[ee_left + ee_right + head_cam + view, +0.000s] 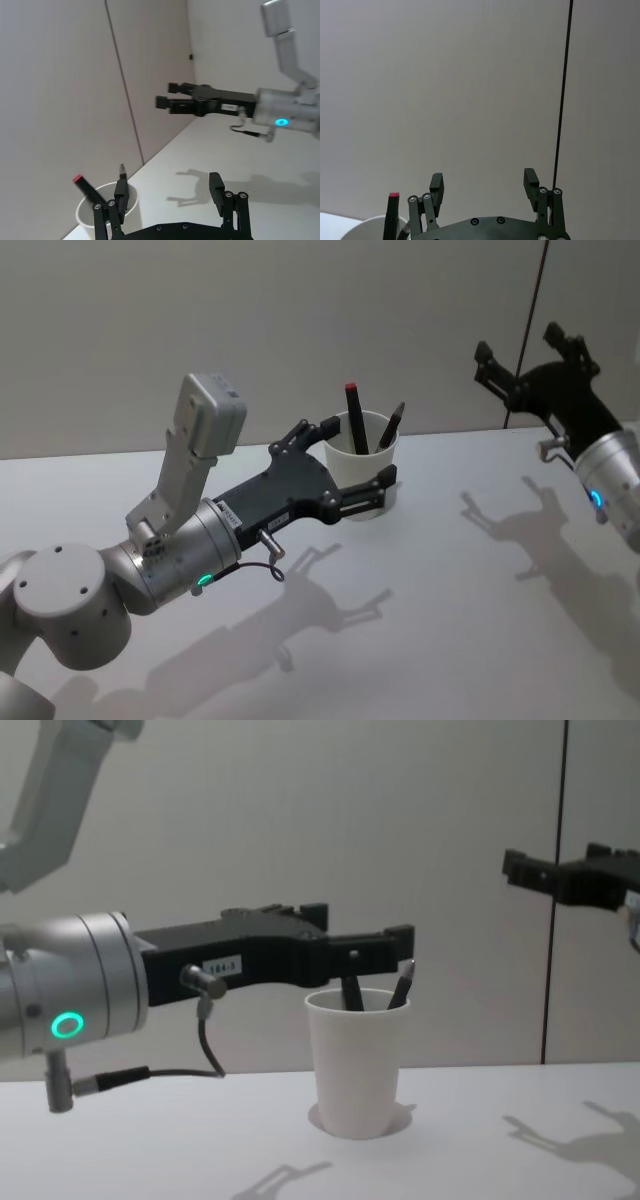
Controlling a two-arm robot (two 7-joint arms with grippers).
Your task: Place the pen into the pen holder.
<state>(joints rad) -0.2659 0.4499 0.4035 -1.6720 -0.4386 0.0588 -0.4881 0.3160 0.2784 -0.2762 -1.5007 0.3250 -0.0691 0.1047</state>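
The pen holder (366,480), a white paper cup (357,1060), stands upright at the table's middle back. Two pens lean inside it: a black one with a red end (353,416) and a dark one with a pointed tip (391,426). My left gripper (358,452) hovers open at rim height, holding nothing, one finger on each side of the cup's top in the head view. In the left wrist view the cup (95,216) sits beside one finger (121,192). My right gripper (520,345) is raised at the far right, open and empty.
A pale wall with a dark vertical seam (556,900) rises just behind the table's back edge. The white tabletop (440,620) spreads bare in front of and to the right of the cup, crossed only by the arms' shadows.
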